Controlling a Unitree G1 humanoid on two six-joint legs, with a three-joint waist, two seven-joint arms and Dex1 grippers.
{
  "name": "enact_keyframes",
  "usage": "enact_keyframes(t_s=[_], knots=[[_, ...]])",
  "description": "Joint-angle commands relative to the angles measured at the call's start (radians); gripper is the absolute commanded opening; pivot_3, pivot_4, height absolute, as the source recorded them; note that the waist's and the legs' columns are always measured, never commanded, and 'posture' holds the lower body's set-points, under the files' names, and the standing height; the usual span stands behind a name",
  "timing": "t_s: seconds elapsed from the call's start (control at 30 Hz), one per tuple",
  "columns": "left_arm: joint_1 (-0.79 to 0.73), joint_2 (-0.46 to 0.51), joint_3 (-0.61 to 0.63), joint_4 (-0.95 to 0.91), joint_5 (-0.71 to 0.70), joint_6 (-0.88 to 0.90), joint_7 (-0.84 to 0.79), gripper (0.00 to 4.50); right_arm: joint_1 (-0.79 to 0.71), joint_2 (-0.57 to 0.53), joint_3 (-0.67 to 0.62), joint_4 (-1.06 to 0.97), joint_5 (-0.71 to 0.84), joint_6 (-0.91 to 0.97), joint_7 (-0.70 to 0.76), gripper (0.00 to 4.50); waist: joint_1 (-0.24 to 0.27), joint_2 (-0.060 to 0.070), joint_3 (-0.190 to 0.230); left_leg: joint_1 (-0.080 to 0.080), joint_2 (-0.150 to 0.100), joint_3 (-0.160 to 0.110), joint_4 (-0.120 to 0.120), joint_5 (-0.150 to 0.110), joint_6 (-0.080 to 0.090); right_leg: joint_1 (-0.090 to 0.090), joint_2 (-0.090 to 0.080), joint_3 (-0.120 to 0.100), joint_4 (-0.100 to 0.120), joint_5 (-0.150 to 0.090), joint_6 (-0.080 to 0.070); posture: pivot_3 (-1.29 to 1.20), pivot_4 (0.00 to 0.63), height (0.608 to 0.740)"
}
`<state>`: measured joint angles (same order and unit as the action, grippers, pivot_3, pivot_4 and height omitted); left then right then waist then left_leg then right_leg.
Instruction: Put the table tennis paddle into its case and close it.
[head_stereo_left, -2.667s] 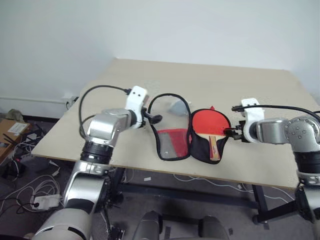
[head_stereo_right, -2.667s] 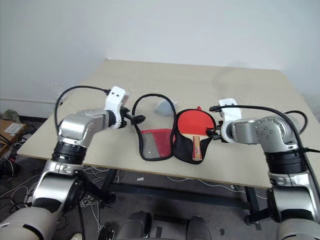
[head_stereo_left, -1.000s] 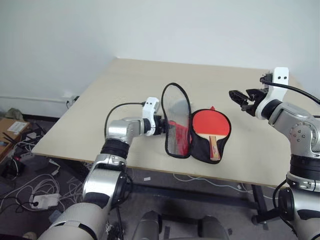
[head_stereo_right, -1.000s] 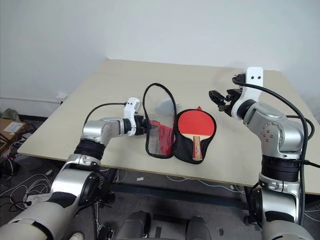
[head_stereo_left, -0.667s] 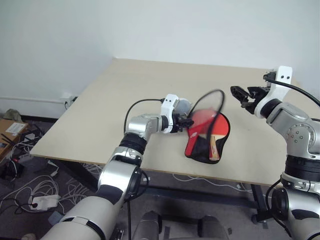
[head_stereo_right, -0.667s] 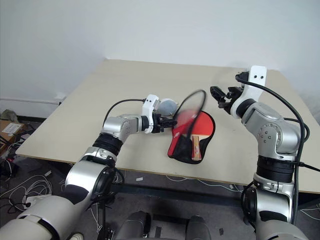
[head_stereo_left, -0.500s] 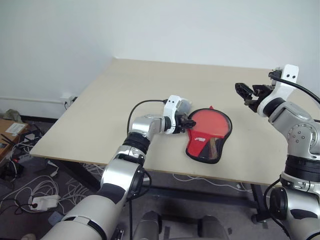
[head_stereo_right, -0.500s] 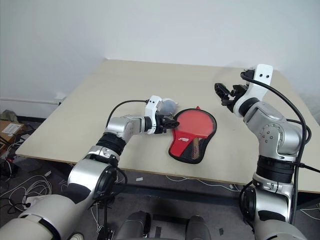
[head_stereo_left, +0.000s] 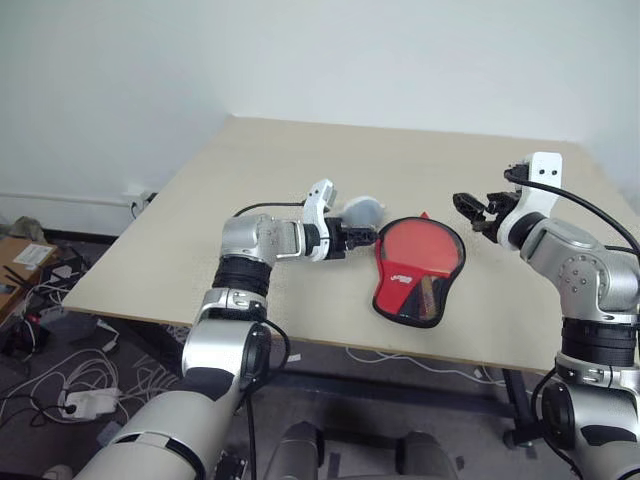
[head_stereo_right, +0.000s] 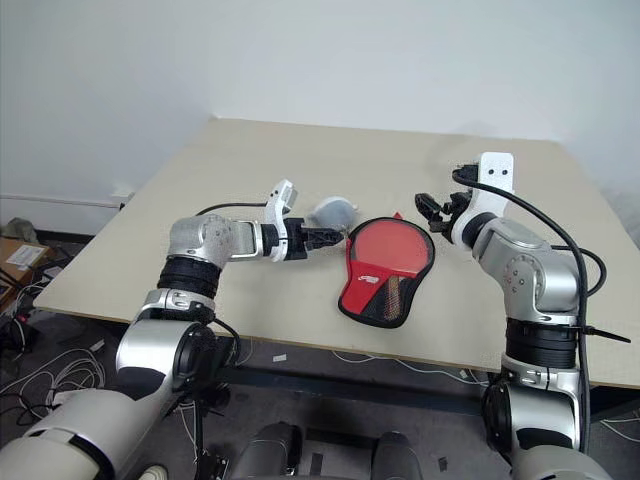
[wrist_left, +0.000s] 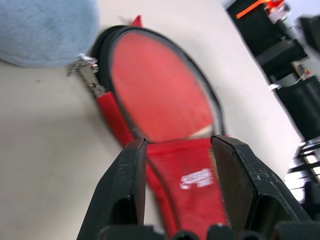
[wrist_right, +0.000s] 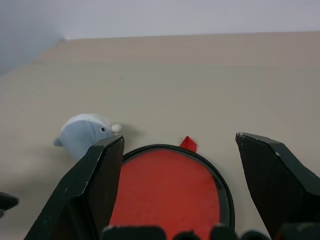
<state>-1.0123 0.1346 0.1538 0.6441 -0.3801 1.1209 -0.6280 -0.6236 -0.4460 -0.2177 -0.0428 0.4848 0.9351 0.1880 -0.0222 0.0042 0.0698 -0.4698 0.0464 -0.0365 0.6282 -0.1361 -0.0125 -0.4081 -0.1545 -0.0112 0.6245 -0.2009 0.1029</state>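
Note:
The red case (head_stereo_left: 418, 270) lies on the table with its flap folded down. The table tennis paddle (wrist_left: 160, 85) is inside it, its red face showing through the clear panel. The zip pull (wrist_left: 89, 75) rests at the case's round end. My left gripper (head_stereo_left: 365, 235) hovers at the case's left edge, partly open, with nothing between its fingers (wrist_left: 127, 190). My right gripper (head_stereo_right: 428, 208) hangs wide open just beyond the case's round end, above the table, and its fingers (wrist_right: 95, 185) frame the case (wrist_right: 170, 187).
A small grey-blue and white plush (head_stereo_left: 362, 210) sits on the table right behind the left gripper, close to the case's round end. The tan table (head_stereo_left: 300, 160) stretches far behind, and its front edge runs just below the case.
The left gripper swung the upright flap over to the right and laid it on the paddle, then rolled and drew back slightly. The right gripper rose away from the case.

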Motion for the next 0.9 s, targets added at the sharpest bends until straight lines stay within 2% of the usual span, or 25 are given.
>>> enact_keyframes(t_s=[0.03, 0.13, 0.3, 0.33, 0.6, 0.9], knots=[[0.021, -0.026, 0.068, -0.057, -0.056, 0.066, 0.070, 2.12, -0.022, -0.002, 0.009, -0.003, -0.037, -0.031, -0.006, 3.86, 0.000, 0.000, 0.000, 0.000, 0.000, 0.000, 0.000, 0.000, 0.000, 0.000, 0.000, 0.000, 0.000, 0.000, 0.000, 0.00, 0.000, 0.688], [0.063, -0.040, 0.063, -0.103, -0.062, 0.090, 0.101, 2.65, -0.020, -0.003, 0.022, -0.003, -0.057, -0.040, 0.001, 3.86, -0.001, 0.000, 0.000, 0.000, 0.000, 0.000, 0.000, 0.000, 0.000, 0.000, 0.000, 0.000, 0.001, 0.000, 0.000, 0.00, 0.000, 0.688], [0.090, -0.046, 0.095, -0.116, -0.077, 0.128, 0.147, 4.34, -0.013, 0.002, 0.018, -0.005, -0.069, -0.039, 0.004, 3.86, -0.001, 0.000, 0.000, 0.000, 0.000, 0.000, 0.000, 0.000, 0.000, 0.000, 0.000, 0.000, 0.001, 0.000, 0.000, 0.00, 0.000, 0.688], [0.087, -0.047, 0.114, -0.100, -0.085, 0.134, 0.159, 4.47, -0.010, 0.003, 0.017, -0.007, -0.069, -0.039, 0.005, 3.86, -0.001, 0.000, 0.000, 0.000, 0.000, 0.000, 0.000, 0.000, -0.001, 0.000, 0.000, 0.000, 0.001, 0.000, 0.000, 0.00, 0.000, 0.688], [0.053, -0.057, 0.185, 0.048, -0.103, 0.104, 0.211, 4.47, -0.005, 0.015, 0.017, -0.018, -0.071, -0.034, 0.003, 3.86, 0.000, 0.000, 0.000, 0.001, 0.000, 0.000, 0.000, 0.000, -0.001, 0.000, 0.000, 0.000, 0.001, 0.000, 0.000, 0.00, 0.000, 0.688], [0.041, -0.103, 0.134, 0.082, -0.096, 0.063, 0.185, 4.47, -0.002, 0.020, 0.011, -0.017, -0.082, -0.032, 0.003, 3.86, 0.001, 0.000, 0.000, 0.001, 0.000, 0.000, 0.000, 0.000, -0.001, 0.001, 0.000, 0.000, 0.001, 0.000, 0.000, 0.00, 0.000, 0.688]])
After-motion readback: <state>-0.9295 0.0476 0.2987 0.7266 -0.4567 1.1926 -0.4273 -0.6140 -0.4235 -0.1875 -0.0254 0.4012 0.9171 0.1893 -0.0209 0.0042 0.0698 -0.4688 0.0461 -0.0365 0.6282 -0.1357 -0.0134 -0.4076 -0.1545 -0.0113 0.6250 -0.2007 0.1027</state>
